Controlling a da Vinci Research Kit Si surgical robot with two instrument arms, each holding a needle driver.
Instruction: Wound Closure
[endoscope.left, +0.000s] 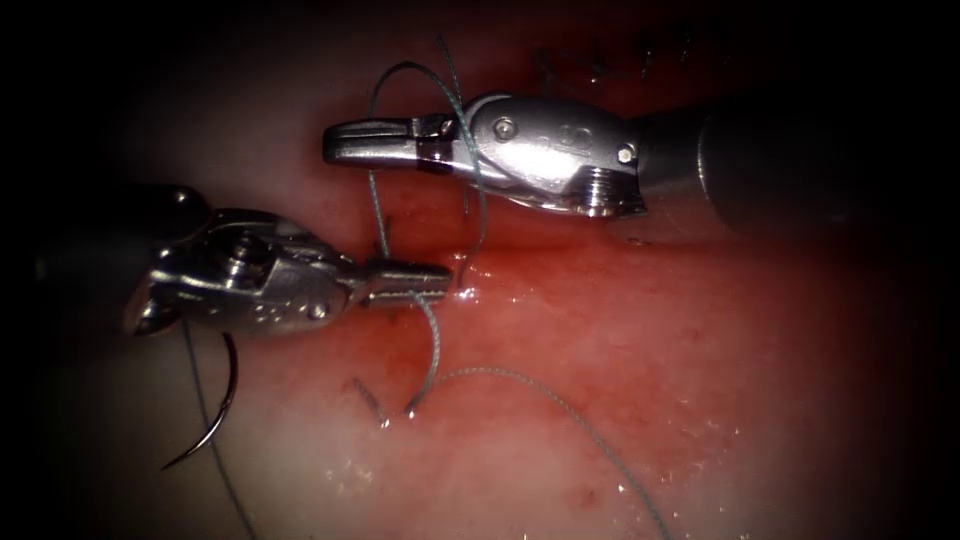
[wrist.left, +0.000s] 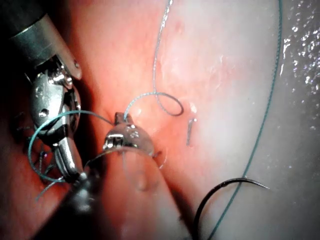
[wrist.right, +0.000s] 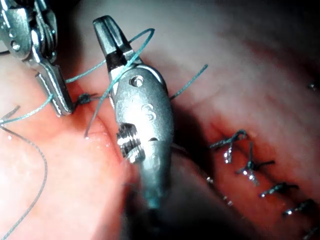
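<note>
My left tool (endoscope.left: 435, 275) comes in from the left with its jaws shut on the blue-green thread (endoscope.left: 432, 335), close to a small knot (wrist.right: 85, 98) at the red cut (endoscope.left: 520, 250). Above it, my right tool (endoscope.left: 340, 142) points left with its jaws shut and nothing between them; a loop of thread (endoscope.left: 462, 120) is wound around the base of its jaws. The curved needle (endoscope.left: 215, 415) lies free on the pale tissue (endoscope.left: 560, 460) at the lower left, below the left tool and not in the tissue, also visible as the needle (wrist.left: 225, 189). Thread trails from it.
Several finished stitches (wrist.right: 247, 160) cross the cut behind the right tool, the same stitches (endoscope.left: 600, 65) lying at the top. A short cut end of thread (endoscope.left: 368, 398) lies on the tissue. A long strand (endoscope.left: 590, 430) runs off toward the lower right.
</note>
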